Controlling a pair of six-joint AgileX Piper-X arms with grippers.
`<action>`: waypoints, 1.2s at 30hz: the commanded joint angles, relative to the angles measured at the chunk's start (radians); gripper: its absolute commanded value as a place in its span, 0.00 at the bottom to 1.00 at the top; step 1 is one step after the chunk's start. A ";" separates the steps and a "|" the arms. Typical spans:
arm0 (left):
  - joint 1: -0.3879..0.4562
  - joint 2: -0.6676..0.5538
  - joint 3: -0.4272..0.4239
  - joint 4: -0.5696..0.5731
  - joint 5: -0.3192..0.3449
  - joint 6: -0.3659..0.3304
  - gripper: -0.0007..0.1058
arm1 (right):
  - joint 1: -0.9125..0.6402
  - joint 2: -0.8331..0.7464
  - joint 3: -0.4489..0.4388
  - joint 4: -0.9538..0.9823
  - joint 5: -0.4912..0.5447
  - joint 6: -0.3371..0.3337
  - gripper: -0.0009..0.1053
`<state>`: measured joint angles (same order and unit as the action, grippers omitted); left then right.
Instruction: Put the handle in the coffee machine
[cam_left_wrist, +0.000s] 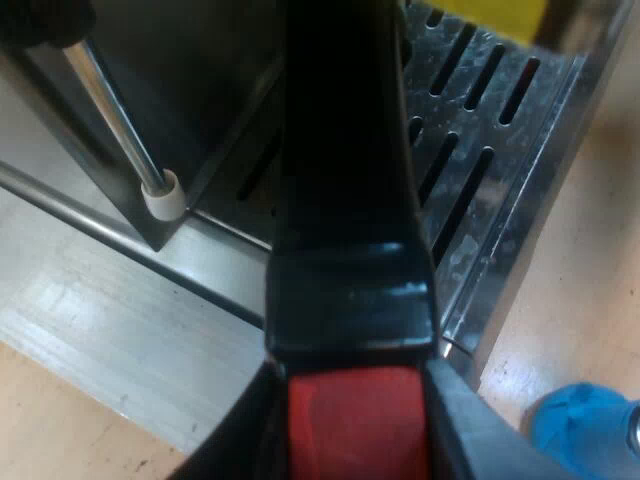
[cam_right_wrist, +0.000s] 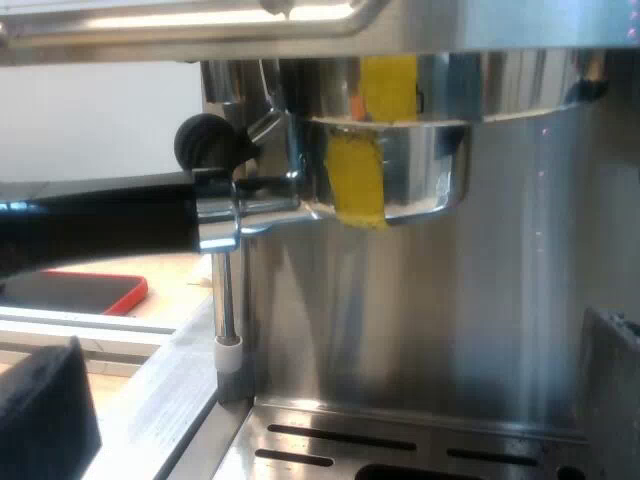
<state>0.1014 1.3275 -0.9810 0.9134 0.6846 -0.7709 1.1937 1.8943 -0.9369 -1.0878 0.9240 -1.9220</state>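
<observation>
**Left arm, nearest first**
1. Our left gripper (cam_left_wrist: 358, 440): its fingers (cam_left_wrist: 232, 452) are clamped on the handle (cam_left_wrist: 345, 180), one pressing each side of its red end (cam_left_wrist: 355, 425).
2. Blue tamper (cam_left_wrist: 585, 430): it stands on the wooden table (cam_left_wrist: 575, 290), near the gripper and just beside the near corner of the drip tray (cam_left_wrist: 490, 170).
3. Pale metal rail (cam_left_wrist: 100, 330): it lies flat along the foot of the machine, under the handle.
4. Handle: black and straight, it runs away from the gripper over the slotted steel tray.
5. Steam wand (cam_left_wrist: 115, 115): a thin metal tube with a white tip, hanging beside the handle with its tip just above the machine's base.
6. Yellow tape (cam_left_wrist: 490, 15): we see it at the handle's far end.

**Right arm, nearest first**
7. Our right gripper (cam_right_wrist: 330, 400): its fingers (cam_right_wrist: 45, 410) stand wide apart with nothing between them, low before the front of the espresso machine (cam_right_wrist: 450, 300) and over the tray.
8. The steam wand hangs down at the near corner of the machine.
9. Holder (cam_right_wrist: 400, 170): the metal bowl bears the yellow tape and sits up against the underside of the machine's head. The dark handle sticks out level to one side. We cannot tell whether it is locked.
10. Black knob (cam_right_wrist: 205, 142): it sits just above the joint of bowl and handle.
11. Flat dark object with a red edge (cam_right_wrist: 75, 290): it lies on the table, farthest off, beyond the handle.
</observation>
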 joint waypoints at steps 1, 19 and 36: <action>-0.002 -0.025 -0.016 -0.020 0.078 0.027 0.01 | -0.004 -0.001 -0.007 -0.016 0.000 -0.012 0.95; -0.037 -0.024 -0.016 -0.059 0.122 0.039 0.01 | -0.004 -0.001 -0.003 0.085 -0.010 -0.012 0.95; -0.034 -0.024 -0.016 -0.059 0.115 0.024 0.01 | -0.004 -0.001 0.003 0.083 -0.008 -0.012 0.95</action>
<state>0.0707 1.3275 -0.9803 0.8810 0.7124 -0.7321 1.1937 1.8943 -0.9350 -0.9991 0.9181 -1.9220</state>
